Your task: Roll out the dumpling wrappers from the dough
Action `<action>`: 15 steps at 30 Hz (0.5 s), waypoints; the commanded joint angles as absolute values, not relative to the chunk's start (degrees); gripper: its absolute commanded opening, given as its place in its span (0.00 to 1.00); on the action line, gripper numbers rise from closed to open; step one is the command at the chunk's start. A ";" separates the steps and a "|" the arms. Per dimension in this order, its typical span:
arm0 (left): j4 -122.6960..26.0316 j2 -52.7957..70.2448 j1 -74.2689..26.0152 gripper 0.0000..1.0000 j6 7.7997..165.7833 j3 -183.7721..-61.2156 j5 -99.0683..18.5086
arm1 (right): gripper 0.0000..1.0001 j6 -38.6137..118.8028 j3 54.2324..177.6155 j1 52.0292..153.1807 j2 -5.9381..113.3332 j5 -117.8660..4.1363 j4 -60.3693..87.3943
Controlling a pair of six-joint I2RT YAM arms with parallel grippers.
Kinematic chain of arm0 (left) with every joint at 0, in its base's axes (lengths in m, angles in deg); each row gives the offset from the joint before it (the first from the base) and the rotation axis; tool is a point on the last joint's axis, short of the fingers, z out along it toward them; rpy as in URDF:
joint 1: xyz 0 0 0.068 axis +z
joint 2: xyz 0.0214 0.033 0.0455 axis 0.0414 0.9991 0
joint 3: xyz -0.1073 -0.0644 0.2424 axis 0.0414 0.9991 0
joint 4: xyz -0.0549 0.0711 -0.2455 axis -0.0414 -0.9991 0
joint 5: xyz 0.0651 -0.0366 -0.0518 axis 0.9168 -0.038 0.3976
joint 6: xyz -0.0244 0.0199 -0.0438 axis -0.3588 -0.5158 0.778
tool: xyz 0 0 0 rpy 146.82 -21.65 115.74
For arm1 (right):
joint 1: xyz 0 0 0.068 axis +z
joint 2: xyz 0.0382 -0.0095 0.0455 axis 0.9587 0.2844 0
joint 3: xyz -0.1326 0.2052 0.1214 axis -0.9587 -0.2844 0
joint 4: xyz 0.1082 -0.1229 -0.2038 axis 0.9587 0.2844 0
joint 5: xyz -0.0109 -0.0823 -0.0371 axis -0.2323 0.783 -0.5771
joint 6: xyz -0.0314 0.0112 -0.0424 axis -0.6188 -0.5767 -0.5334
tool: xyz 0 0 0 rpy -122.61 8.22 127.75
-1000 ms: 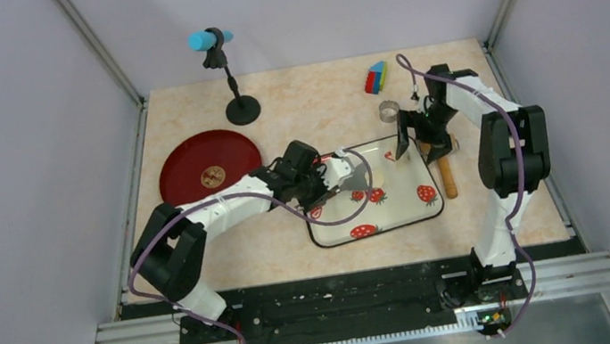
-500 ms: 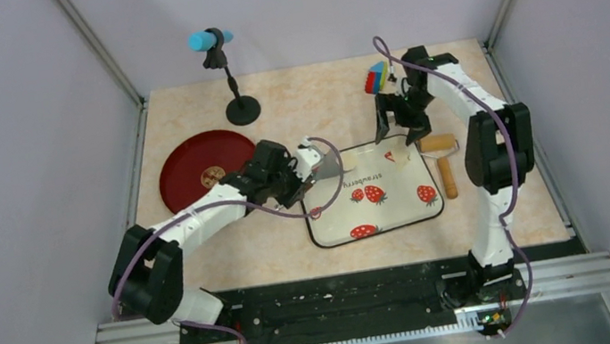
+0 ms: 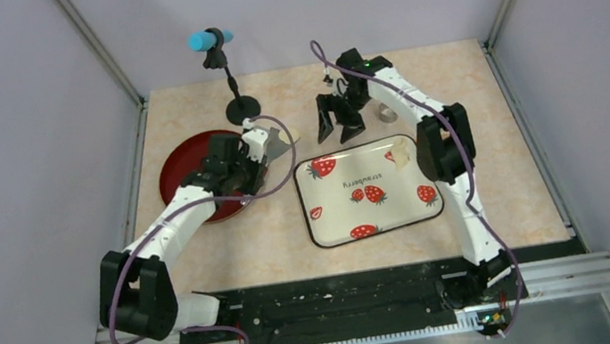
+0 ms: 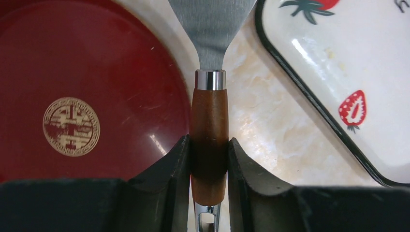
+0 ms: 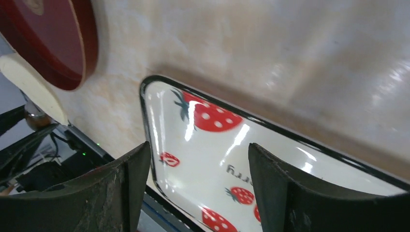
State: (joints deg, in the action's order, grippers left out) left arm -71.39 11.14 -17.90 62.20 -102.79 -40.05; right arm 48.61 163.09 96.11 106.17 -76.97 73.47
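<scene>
My left gripper (image 3: 253, 159) (image 4: 208, 145) is shut on the brown wooden handle of a metal spatula (image 4: 209, 116). Its blade (image 3: 276, 144) hangs over the right rim of the red plate (image 3: 194, 174) (image 4: 96, 72). In the right wrist view a flat pale cream piece, probably a dumpling wrapper (image 5: 31, 87), lies on that blade. A small pale scrap of dough (image 3: 400, 151) sits at the back right of the strawberry tray (image 3: 327, 223) (image 5: 203, 145). My right gripper (image 3: 338, 127) (image 5: 198, 154) is open and empty, hovering just beyond the tray's back edge.
A silver ring cutter (image 3: 386, 111) stands on the table right of my right gripper. A microphone stand (image 3: 240, 107) with a blue head stands at the back, behind the red plate. The right arm's links cross the tray's right side.
The left arm swung the spatula from the tray leftward to the red plate. The right arm moved from the tray's back right to the back centre, and its jaws narrowed a little.
</scene>
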 commanded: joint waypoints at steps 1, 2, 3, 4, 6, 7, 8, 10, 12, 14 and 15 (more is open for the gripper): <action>-70.28 7.97 -14.90 0.00 67.76 -102.36 -36.67 | 0.69 54.84 169.71 98.97 110.84 -84.44 69.51; -70.37 7.88 -14.21 0.00 68.51 -102.36 -36.33 | 0.65 56.49 170.41 99.47 111.84 -85.75 68.39; -70.51 7.74 -13.51 0.00 69.22 -102.33 -35.84 | 0.62 58.18 170.94 99.86 112.70 -87.44 66.91; -70.56 7.55 -12.91 0.00 70.13 -102.35 -35.06 | 0.59 60.24 171.19 100.31 113.61 -89.21 65.15; -70.87 7.24 -11.82 0.00 71.43 -102.36 -33.84 | 0.49 65.34 171.17 101.34 115.25 -92.81 60.64; -70.95 7.05 -11.33 0.00 71.85 -102.36 -33.17 | 0.45 67.95 171.18 102.01 116.07 -94.19 58.24; -71.00 6.80 -10.81 0.00 72.32 -102.25 -32.69 | 0.41 70.76 171.23 102.68 116.84 -95.77 54.46; -70.94 6.30 -9.75 0.00 73.26 -102.02 -30.51 | 0.32 77.27 171.25 104.02 118.26 -98.39 47.86; -71.00 5.78 -8.70 0.00 74.03 -101.97 -29.39 | 0.24 84.04 171.38 105.43 119.69 -101.11 40.09; -71.01 5.38 -7.56 0.00 74.69 -101.92 -28.60 | 0.13 90.03 172.22 106.69 121.24 -102.51 34.36; -71.08 5.15 -6.97 0.00 74.97 -101.99 -27.39 | 0.06 92.81 172.80 107.37 122.08 -102.96 32.14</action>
State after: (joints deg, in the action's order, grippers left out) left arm -73.35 8.25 -8.81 72.25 -102.16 -31.42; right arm 76.94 168.71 103.87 120.05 -96.47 48.66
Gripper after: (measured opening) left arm 0.321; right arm 0.175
